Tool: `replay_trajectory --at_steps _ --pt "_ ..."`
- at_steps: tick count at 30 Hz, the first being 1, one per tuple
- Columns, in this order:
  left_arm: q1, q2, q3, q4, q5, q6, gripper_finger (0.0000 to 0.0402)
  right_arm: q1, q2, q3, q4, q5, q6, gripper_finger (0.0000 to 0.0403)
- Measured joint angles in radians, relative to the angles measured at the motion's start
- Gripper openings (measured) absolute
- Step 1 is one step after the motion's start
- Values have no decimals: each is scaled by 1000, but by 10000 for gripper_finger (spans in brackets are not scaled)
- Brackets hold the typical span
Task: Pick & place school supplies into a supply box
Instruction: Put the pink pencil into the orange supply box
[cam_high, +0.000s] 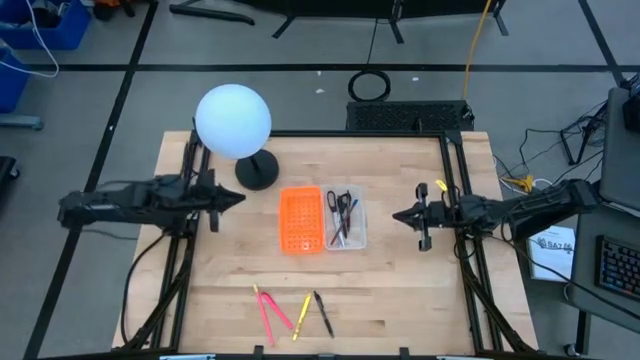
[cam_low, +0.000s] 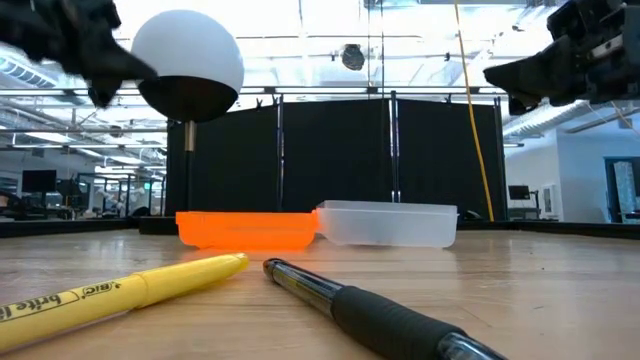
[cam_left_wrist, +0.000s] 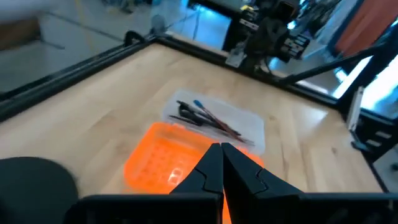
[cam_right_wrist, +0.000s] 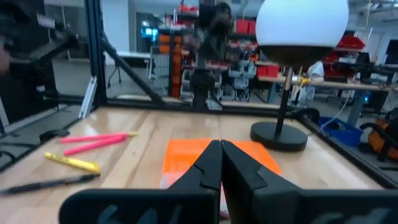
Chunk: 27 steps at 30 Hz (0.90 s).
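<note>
Wooden table (cam_high: 400, 290): loose pens (cam_high: 290, 312) pointing fore-aft; left hand (cam_high: 238, 197), right hand (cam_high: 397, 215) closed, empty.

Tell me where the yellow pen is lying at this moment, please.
In the high view the yellow pen lies on the table's near edge, between the pink pens and a dark pen, away from the clear box.

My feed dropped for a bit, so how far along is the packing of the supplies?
Partly done. The clear supply box beside the orange tray already holds the scissors and a few pens. Nothing is in hand: the left pincer and right pincer are both shut and empty, raised at either side of the table. Left on the table's front: two pink pens, a yellow pen and a dark pen.
</note>
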Motion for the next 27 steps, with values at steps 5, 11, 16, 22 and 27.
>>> replay_trajectory --at_steps 5,11,16,22,27 --pt "-177 212 332 -279 -226 -138 4 1 0 -1 -17 -8 0 0" --pt "-340 609 772 -761 -350 -418 3 2 1 -3 -35 -56 -21 0" --pt "-433 920 1036 -1133 -269 -752 2 2 1 -3 -36 -57 -19 0" --pt "-556 1117 1085 -1141 -78 -1018 2 1 1 -4 -48 -84 -8 0" --pt "-679 1221 1038 -1102 -58 -1318 2 2 1 -5 -74 -161 6 0"
